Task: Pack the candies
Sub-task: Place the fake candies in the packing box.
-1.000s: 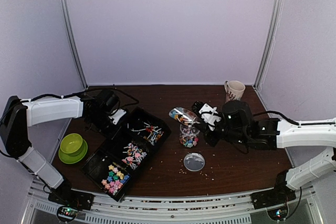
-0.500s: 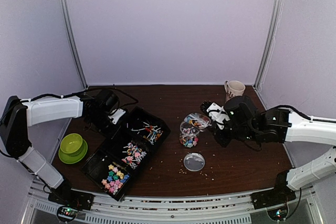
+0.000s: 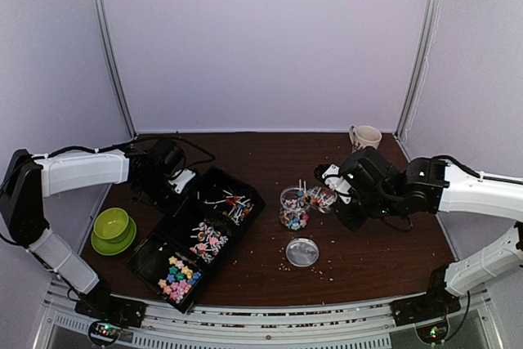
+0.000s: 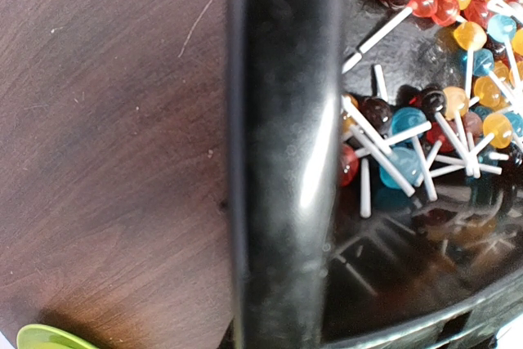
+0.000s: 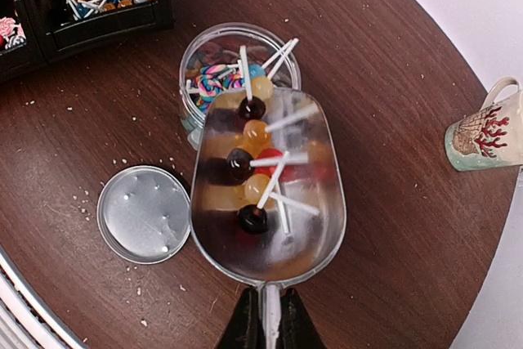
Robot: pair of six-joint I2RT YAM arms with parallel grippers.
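The candies sit sorted in a black three-part tray [image 3: 245, 191]: lollipops [image 4: 425, 132] in the far part, pink-white swirled lollipops [image 3: 208, 240] in the middle, pastel bits [image 3: 178, 276] nearest. My right gripper [image 5: 267, 322] is shut on the handle of a metal scoop [image 5: 221, 239]. The scoop holds several lollipops [image 5: 249, 157], and its mouth lies over the rim of a clear jar [image 5: 196, 51] partly filled with candies. My left gripper [image 3: 174, 177] is at the tray's far left edge, shut on the rim [image 4: 286, 161]; its fingers are hidden in the left wrist view.
The jar's metal lid [image 3: 302, 252] lies on the table in front of the jar. A patterned mug [image 3: 364, 138] stands at the back right. A green bowl on a green plate [image 3: 112, 230] sits left of the tray. Pale crumbs are scattered around the lid.
The right arm has drawn the scoop to the right and lowered it, from tilted above the jar to its right rim. Lollipop sticks now poke out of the jar. The left arm is still.
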